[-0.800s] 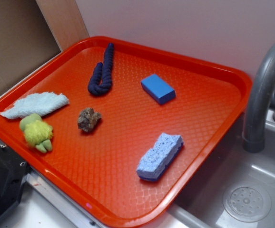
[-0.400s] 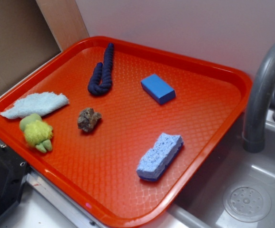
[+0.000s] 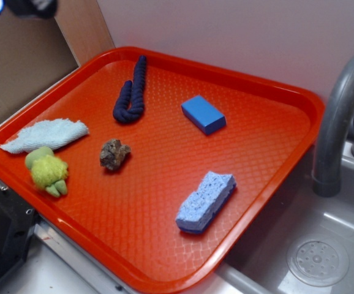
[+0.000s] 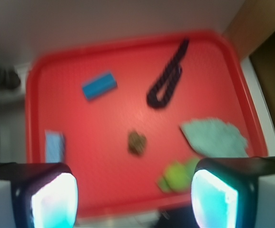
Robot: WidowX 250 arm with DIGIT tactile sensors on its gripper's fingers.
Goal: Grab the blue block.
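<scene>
The blue block lies flat toward the back of the orange tray, right of centre; the wrist view shows the blue block at upper left. My gripper hangs high above the tray's near edge, open, nothing between its glowing pads. In the exterior view only a dark blurred bit of the gripper shows at the top left corner, far from the block.
On the tray lie a dark navy rope, a pale blue sponge, a brown lump, a light blue cloth and a green plush toy. A grey faucet and sink are at right.
A blurred part of the arm has come into the exterior view at the top left corner. Nothing on the tray has moved.
</scene>
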